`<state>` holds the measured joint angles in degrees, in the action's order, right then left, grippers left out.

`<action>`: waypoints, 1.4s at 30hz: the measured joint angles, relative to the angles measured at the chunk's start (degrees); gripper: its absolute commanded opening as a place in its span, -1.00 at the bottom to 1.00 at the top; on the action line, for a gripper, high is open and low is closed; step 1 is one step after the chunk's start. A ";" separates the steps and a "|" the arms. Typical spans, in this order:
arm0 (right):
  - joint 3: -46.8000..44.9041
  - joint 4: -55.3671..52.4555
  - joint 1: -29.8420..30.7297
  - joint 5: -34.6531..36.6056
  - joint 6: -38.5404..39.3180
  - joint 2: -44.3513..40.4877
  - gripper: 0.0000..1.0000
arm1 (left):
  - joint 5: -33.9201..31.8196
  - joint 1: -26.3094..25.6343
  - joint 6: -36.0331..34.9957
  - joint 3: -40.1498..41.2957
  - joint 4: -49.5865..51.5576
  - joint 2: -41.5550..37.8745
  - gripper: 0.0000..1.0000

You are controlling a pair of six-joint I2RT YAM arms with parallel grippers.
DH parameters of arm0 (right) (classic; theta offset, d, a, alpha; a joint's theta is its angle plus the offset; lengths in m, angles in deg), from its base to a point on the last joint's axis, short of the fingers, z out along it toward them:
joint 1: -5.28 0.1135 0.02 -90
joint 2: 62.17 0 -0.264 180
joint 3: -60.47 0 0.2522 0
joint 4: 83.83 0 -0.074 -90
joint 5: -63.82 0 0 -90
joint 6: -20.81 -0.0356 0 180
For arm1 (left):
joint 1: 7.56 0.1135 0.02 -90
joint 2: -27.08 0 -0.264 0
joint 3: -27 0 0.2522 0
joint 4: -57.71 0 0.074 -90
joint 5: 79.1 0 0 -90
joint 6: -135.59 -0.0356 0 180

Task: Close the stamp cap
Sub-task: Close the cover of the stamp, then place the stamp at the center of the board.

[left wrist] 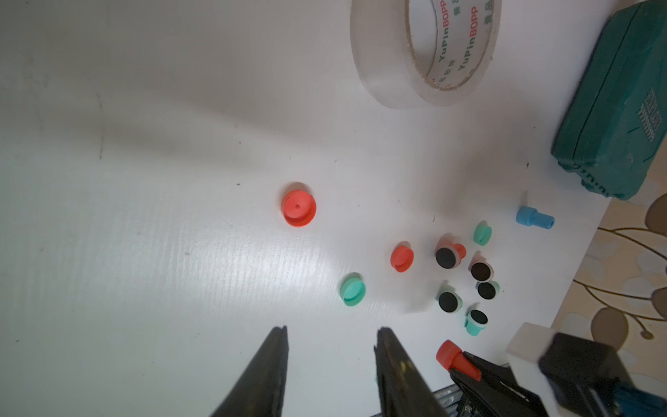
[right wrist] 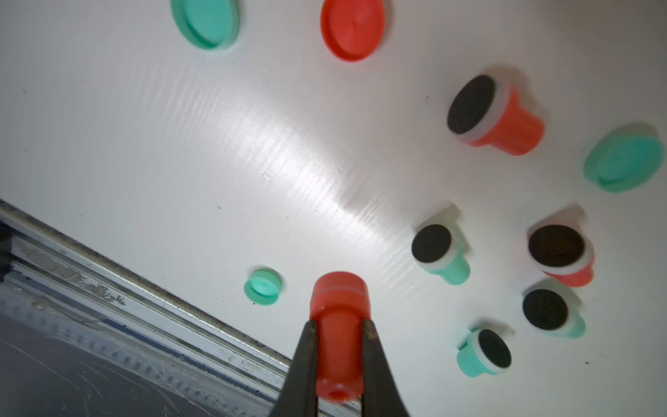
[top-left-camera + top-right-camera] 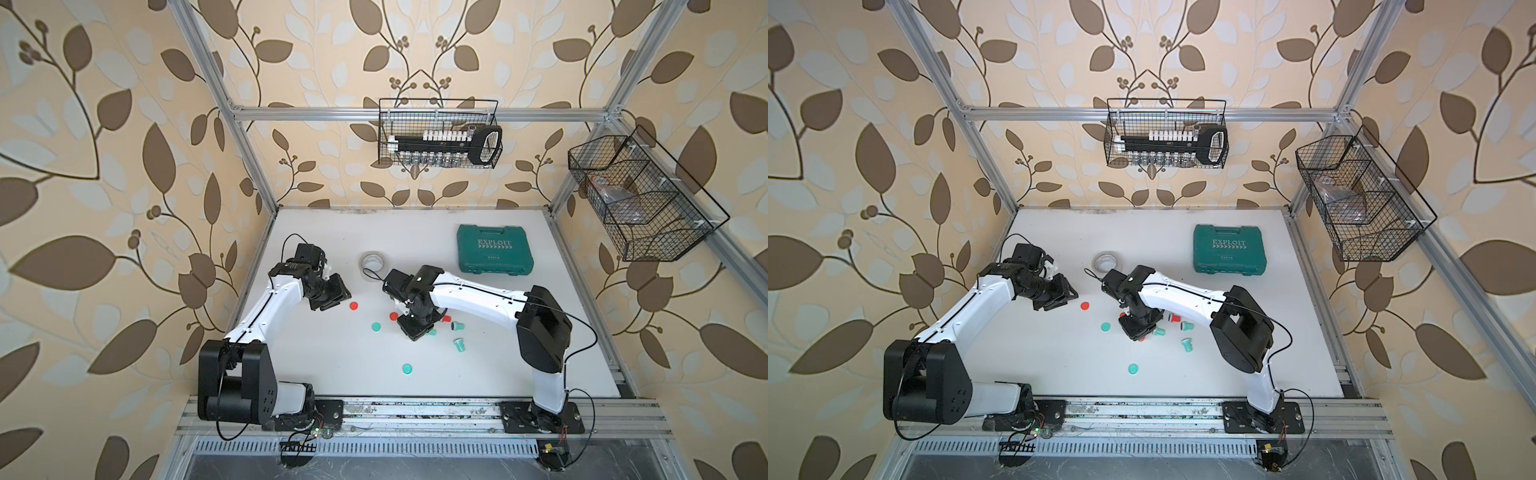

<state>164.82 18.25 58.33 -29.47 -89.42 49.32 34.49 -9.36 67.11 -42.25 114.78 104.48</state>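
Right gripper (image 2: 339, 325) pinching red stamp (image 2: 339, 346) by stem; left gripper (image 1: 332, 330) spread, empty. Risk: stamp pivots under push (smooth plastic), cap (image 2: 339, 285) seats crooked.

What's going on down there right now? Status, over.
Right gripper shut on red stamp, looks capped. Left gripper open, empty. Uncapped stamps, loose caps lie below; nothing blocking.

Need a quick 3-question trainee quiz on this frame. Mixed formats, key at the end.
1. Pick one: the right hand grips a) a marker, b) a red stamp, c) a screwdriver.
2. True or false: the left hand is shut on something.
3. Count: how many uncapped stamps, black pads showing, lie on the table?
Key: 1 b; 2 false; 3 five.
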 measured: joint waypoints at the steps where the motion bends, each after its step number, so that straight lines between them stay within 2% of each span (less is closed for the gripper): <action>1: 0.00 -0.26 -1.01 -0.04 0.44 -0.55 -1.00 | 0.00 0.00 0.00 0.00 0.00 0.00 -0.14; 12: 1.70 -1.07 -19.78 0.52 6.45 -0.35 -1.00 | 0.02 0.00 0.00 0.00 0.00 0.00 -0.14; 18: 5.79 -1.11 -26.45 2.23 9.44 3.78 -1.00 | 0.02 0.00 0.00 0.00 0.00 0.00 -0.14; 25: 9.29 -0.94 -28.33 2.91 11.45 9.18 -0.99 | 0.02 0.00 0.00 0.00 0.00 0.00 -0.14; 34: 10.10 0.15 -28.33 2.89 11.98 12.59 -0.86 | 0.07 0.00 0.00 0.00 0.00 0.00 -0.14; 42: 10.19 0.44 -28.33 2.91 11.93 13.25 -0.58 | 0.26 0.00 0.00 0.00 0.00 0.00 -0.14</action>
<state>175.00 18.69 30.01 -26.56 -77.49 62.56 34.75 -9.36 67.11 -42.25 114.78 104.48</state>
